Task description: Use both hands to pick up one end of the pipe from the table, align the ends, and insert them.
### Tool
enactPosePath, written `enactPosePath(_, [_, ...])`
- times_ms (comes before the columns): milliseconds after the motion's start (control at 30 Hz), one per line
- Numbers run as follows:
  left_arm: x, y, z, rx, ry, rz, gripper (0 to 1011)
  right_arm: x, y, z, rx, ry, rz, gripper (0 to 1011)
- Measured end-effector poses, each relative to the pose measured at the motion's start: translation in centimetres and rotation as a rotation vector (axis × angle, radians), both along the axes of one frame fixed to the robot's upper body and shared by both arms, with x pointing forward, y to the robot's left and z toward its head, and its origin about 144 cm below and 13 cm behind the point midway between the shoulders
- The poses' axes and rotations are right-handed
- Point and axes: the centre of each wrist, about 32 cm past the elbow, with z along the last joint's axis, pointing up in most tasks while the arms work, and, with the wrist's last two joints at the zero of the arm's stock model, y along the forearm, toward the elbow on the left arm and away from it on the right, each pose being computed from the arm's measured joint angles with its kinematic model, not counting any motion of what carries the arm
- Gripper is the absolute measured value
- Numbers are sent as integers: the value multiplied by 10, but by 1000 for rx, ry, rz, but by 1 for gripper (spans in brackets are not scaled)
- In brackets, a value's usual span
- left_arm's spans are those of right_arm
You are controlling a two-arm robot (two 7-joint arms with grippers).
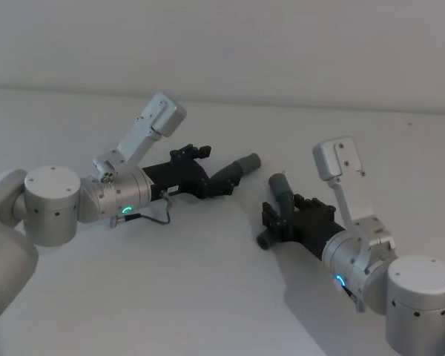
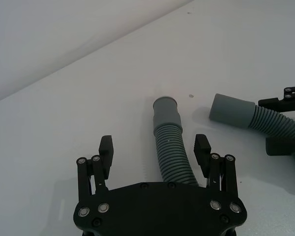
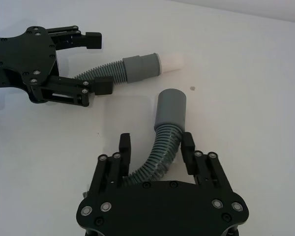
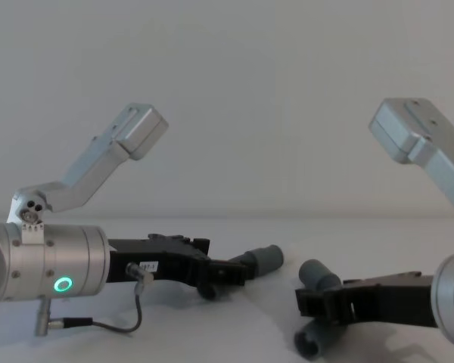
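Two grey pipe pieces (image 1: 242,164) (image 1: 280,188), two black tools (image 1: 213,170) (image 1: 286,212) and one white table (image 1: 200,297).

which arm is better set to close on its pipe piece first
Probably right: the right gripper has open fingers close either side of the right pipe piece. The left gripper straddles the left pipe piece off-centre, fingers wider.

The silver left wrist (image 4: 53,265) carries a green ring light (image 4: 63,285) and a thin cable (image 4: 138,306). The left gripper (image 2: 155,145) and right gripper (image 3: 156,142) are black with silver screws.

In left wrist view: left pipe (image 2: 169,142) rear end hidden under left end effector (image 2: 154,146); right pipe (image 2: 265,120) cut off by edge.
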Motion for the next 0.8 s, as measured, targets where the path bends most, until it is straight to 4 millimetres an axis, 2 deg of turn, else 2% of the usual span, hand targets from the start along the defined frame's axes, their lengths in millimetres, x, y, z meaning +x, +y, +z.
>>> enactPosePath(100, [0, 0, 0, 0, 0, 0, 1000, 0, 0, 0, 0, 0, 0, 574])
enactPosePath(133, [0, 0, 0, 0, 1, 0, 1000, 0, 0, 0, -1, 1, 0, 514])
enactPosePath(300, [0, 0, 0, 0, 1, 0, 1000, 0, 0, 0, -1, 1, 0, 351])
enactPosePath(467, [0, 0, 0, -1, 2, 1, 1000, 1, 0, 0, -1, 1, 0, 231])
enactPosePath(600, [0, 0, 0, -1, 2, 1, 1000, 1, 0, 0, -1, 1, 1, 189])
enactPosePath(800, [0, 0, 0, -1, 2, 1, 999, 1, 0, 0, -1, 1, 1, 182])
